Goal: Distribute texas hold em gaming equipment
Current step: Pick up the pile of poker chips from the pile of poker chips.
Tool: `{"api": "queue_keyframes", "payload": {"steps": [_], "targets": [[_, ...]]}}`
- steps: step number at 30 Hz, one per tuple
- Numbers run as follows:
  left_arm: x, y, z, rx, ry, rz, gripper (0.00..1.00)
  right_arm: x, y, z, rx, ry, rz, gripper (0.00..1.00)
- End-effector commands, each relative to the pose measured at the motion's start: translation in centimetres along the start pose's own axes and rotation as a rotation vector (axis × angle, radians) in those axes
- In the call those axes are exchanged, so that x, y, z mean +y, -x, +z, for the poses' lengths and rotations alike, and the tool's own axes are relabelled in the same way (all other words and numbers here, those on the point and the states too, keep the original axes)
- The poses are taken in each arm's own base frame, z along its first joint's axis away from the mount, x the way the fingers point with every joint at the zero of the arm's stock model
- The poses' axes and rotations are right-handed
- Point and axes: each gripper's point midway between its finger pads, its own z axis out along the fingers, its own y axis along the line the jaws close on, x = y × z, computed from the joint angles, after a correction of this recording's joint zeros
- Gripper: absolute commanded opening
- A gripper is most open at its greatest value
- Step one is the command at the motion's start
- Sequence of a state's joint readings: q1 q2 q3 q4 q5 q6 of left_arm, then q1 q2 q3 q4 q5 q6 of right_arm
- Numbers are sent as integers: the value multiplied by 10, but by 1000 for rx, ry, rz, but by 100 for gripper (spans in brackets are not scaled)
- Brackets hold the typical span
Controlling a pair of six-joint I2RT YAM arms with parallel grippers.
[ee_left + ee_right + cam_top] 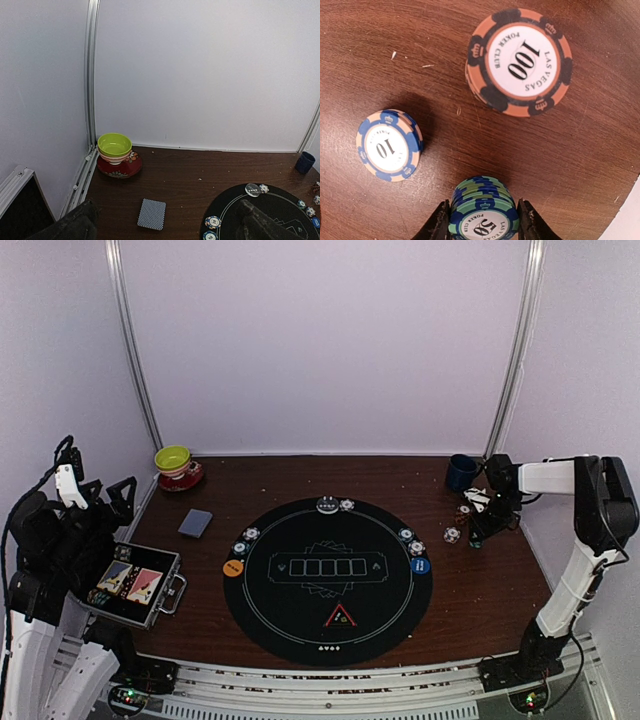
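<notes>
White walls (320, 340) enclose a dark wooden table (480, 590) carrying one round black mat (300, 615) and one card deck (195, 523). Right of the mat stand three chip stacks (520, 60); the right tool (484, 222) pinches the 50 stack (482, 207), the left tool (166, 207) hangs spread.

Counted one round black mat (280, 610), one deck of cards (195, 524), one green bowl (172, 457), one red saucer (190, 479), one blue mug (461, 472) and one open case (160, 595). Found five small chips (251, 533) on the mat, one pale disc (326, 505), one orange disc (233, 567), one blue disc (420, 565) and one red triangle (340, 617). Saw three stacks of chips close up: one orange stack (520, 60), one blue stack (387, 146), one green stack (482, 212).
</notes>
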State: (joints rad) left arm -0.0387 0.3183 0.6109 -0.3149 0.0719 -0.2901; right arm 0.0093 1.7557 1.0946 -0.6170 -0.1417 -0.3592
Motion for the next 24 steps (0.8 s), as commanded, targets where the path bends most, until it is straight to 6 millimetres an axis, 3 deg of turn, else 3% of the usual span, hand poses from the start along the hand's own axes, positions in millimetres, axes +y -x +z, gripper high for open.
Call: {"api": "queue_keyframes", "payload": {"steps": [1, 11, 16, 24], "targets": [[0, 13, -3, -53, 0, 8, 98, -5, 11, -21, -64, -18, 7, 36], [0, 12, -3, -54, 3, 8, 98, 7, 37, -53, -166, -17, -27, 34], [1, 12, -3, -53, 5, 8, 98, 45, 69, -68, -219, -4, -129, 34], [1, 12, -2, -51, 8, 8, 98, 106, 139, -71, -242, 23, -286, 35]]}}
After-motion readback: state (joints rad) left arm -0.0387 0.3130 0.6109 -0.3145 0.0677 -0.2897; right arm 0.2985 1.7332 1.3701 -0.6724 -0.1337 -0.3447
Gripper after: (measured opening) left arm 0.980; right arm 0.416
